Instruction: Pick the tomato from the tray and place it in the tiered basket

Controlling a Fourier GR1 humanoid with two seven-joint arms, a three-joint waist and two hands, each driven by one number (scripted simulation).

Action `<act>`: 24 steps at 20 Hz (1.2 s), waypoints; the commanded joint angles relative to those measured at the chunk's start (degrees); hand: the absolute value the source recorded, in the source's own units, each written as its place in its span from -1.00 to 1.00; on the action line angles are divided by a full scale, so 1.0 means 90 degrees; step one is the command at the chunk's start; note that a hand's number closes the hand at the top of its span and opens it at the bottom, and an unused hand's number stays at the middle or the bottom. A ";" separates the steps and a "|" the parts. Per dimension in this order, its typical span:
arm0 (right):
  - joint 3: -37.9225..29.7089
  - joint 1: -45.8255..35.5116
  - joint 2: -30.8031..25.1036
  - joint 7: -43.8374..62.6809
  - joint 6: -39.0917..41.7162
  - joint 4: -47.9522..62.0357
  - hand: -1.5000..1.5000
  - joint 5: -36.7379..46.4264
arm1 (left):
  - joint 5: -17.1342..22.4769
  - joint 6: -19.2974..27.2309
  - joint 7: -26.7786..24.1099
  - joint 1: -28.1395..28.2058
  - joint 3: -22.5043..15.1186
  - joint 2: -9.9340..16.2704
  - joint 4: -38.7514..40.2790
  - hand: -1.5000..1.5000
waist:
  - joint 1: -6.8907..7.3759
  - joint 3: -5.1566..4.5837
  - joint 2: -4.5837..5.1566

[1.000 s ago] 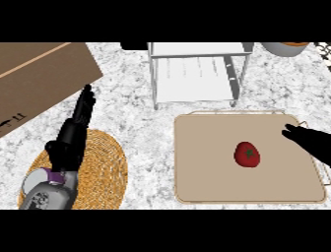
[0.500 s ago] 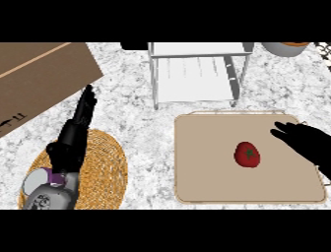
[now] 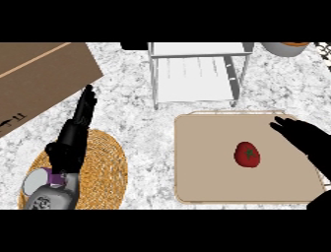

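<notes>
The right hand (image 3: 315, 140) comes in over the right side of the tray (image 3: 197, 189), with its fingers (image 3: 283, 124) stretched out flat and holding nothing. The tomato (image 3: 247, 154) lies on the tray just to the left of this hand, a little nearer than the fingertips, and there is a small gap between them, so they do not touch.

I judge that the tomato is light, round and smooth, with a skin that can slip and a soft body that can bruise. It may also roll away on the flat tray if it is pushed from one side only. The best place to take it is around its widest middle part, thumb on one side and fingers on the opposite side, coming from above, and closing gently.

On the other side, the left hand (image 3: 74, 135) rests with straight fingers pointing away, above the edge of a round woven mat (image 3: 107, 167). A cardboard box (image 3: 23, 83) lies beyond it and to its left.

Farther from the right hand, beyond the far edge of the tray and to the left of the fingertips, stands the tiered basket (image 3: 197, 74), a white wire frame with an open shelf. Straight beyond the right hand, at the far edge of the bench (image 3: 132, 115), a part of a bowl (image 3: 288, 48) is visible, and I cannot tell what is inside
</notes>
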 commanded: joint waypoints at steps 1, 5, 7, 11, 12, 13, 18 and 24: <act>-0.0198 0.0178 0.0147 -0.0242 0.0002 0.0216 -1.00 0.0180 | -0.0213 0.0073 -0.0231 0.0196 -0.0064 -0.0253 0.0032 0.00 | -0.0010 -0.0002 -0.0001; -0.0045 -0.0034 0.0379 -0.0549 -0.0187 0.0894 -1.00 0.0448 | -0.0245 -0.0053 -0.0353 -0.0069 0.0188 -0.0249 0.0482 0.00 | -0.0004 -0.0001 0.0003; 0.0001 0.0082 0.0372 -0.0831 -0.0254 0.0955 -1.00 0.0601 | -0.0263 -0.0127 0.0008 0.0135 0.0138 -0.0226 -0.0087 0.00 | 0.0001 -0.0001 -0.0001; -0.0277 -0.0147 0.0485 -0.0994 -0.0011 0.0879 -1.00 0.0372 | -0.0071 -0.0406 -0.0074 -0.0145 0.0507 -0.0140 0.0235 0.00 | -0.0007 -0.0002 0.0000; -0.0223 0.0062 0.0478 -0.1233 -0.0275 0.1087 -1.00 0.0509 | -0.0018 -0.0592 0.0109 0.0127 0.0436 0.0003 -0.0282 0.00 | 0.0001 -0.0001 -0.0003; -0.0368 -0.0209 0.0491 -0.1291 -0.0209 0.1279 -1.00 0.0515 | -0.0284 -0.0334 -0.0010 0.0176 0.0310 -0.0219 -0.0232 0.00 | 0.0004 -0.0001 -0.0001; -0.0049 0.0189 0.0855 -0.1261 -0.0421 0.1178 -1.00 0.0907 | -0.0323 -0.0346 -0.0131 0.0155 0.0371 -0.0376 0.0006 0.00 | -0.0003 -0.0001 -0.0002; -0.0085 -0.0165 0.1020 -0.1182 -0.0047 0.1457 -1.00 0.1013 | -0.0335 -0.0598 -0.0141 0.0109 0.0529 -0.0310 0.0059 0.00 | 0.0001 -0.0001 -0.0001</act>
